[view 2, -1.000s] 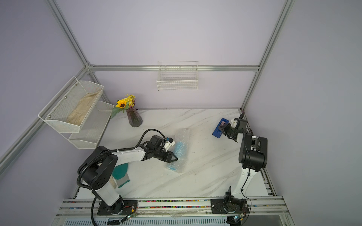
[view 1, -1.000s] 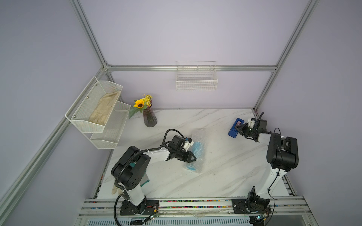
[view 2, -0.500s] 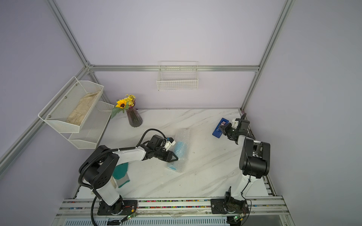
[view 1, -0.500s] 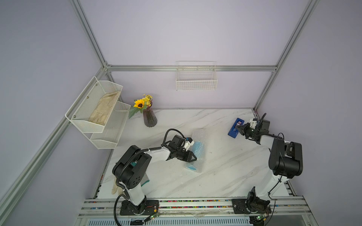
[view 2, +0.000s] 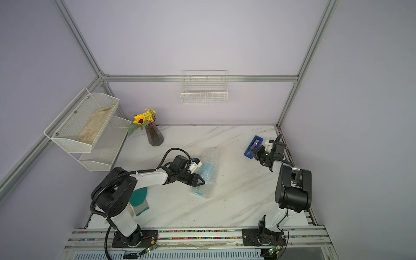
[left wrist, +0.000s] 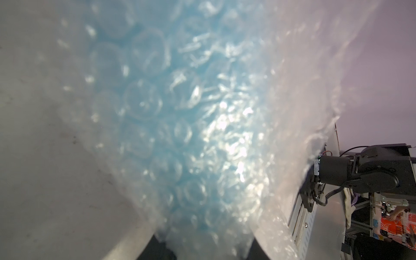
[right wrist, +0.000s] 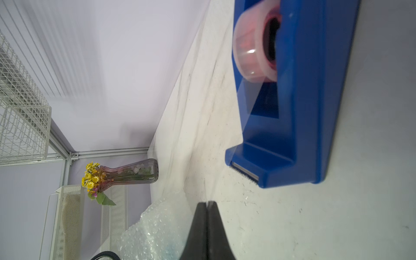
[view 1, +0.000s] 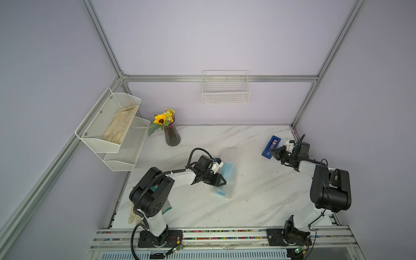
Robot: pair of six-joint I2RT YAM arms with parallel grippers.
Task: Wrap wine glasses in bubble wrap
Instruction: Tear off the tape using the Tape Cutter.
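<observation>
The right arm (view 1: 329, 189) has swung its elbow back, right gripper (right wrist: 206, 203) pressed together; left gripper (view 1: 221, 182) pinches bubble wrap (view 1: 229, 155) rolled round the light-blue goblet (view 1: 228, 168) (foot showing). The vase (view 1: 172, 136) holds a sunflower (view 1: 160, 119).

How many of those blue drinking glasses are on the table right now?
1. The light-blue goblet lies on its side near the middle of the table, rolled inside the bubble wrap. No other glass shows, though one could be hidden behind the arms.
</observation>
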